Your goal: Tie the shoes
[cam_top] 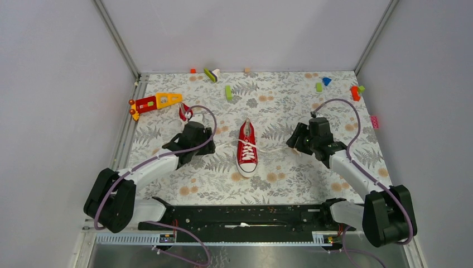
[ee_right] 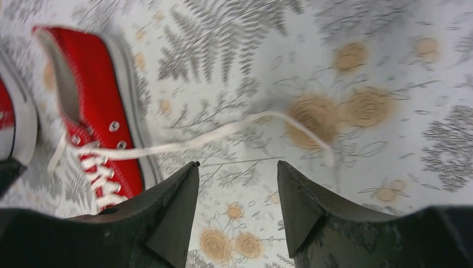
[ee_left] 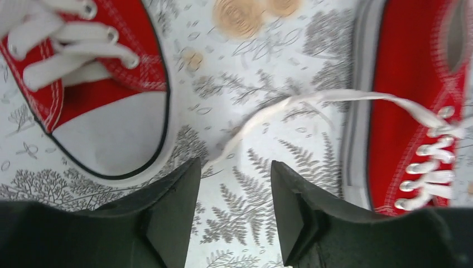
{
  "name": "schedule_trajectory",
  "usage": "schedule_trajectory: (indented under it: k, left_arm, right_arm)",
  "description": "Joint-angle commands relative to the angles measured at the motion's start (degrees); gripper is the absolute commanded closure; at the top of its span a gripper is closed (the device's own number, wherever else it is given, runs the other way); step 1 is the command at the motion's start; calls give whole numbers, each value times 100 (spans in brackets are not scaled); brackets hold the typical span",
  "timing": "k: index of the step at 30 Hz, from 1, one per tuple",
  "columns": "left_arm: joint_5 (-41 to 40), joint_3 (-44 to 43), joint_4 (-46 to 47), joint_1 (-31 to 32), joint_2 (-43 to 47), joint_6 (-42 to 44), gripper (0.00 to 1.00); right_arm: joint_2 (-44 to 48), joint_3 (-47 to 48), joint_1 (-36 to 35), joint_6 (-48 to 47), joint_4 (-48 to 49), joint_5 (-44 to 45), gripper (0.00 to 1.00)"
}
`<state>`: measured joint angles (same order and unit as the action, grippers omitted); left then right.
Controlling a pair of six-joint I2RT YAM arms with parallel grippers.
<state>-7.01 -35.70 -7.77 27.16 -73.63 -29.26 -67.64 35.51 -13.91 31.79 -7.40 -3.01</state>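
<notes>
From above, one red shoe (cam_top: 247, 148) lies in the middle of the worktop (cam_top: 290, 184), toe toward the near edge; a second shoe (cam_top: 184, 112) shows by the left arm (cam_top: 156, 164). Left wrist: left fingers (ee_left: 173, 212) spread, empty, a white lace (ee_left: 290, 100) lying just beyond them between both shoes. Right wrist: right fingers (ee_right: 301, 206) spread, empty, another lace end (ee_right: 189, 140) on the worktop ahead.
</notes>
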Motion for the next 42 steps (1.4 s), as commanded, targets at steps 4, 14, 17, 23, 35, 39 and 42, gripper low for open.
schedule_trajectory:
  k: [4,14,17,23,35,39,42]
  left_arm:
    - [-211,-843,151,423,160,1186,41]
    - [1655,-2427,-699,519,-1511,3437,39]
    - [1481,-2636,-776,512,-1806,3691,38]
    - [1928,-2898,-1102,512,-2137,3889,22]
    - [1937,-3508,-1552,510,-2908,4021,31]
    - [1846,-3678,-1624,497,-3153,3952,36]
    - [1888,-3847,-1767,493,-3324,3919,44]
  right_arm:
    - [278,605,-897,-839,-86,-314,37]
    - [637,561,-993,-994,-154,-867,35]
    - [752,471,-991,-1002,-153,-945,34]
    - [772,431,-991,-899,-154,-1065,34]
    - [747,363,-991,-765,-19,-1049,35]
    - [699,352,-995,-709,11,-1037,36]
    - [684,321,-990,-676,41,-1031,37]
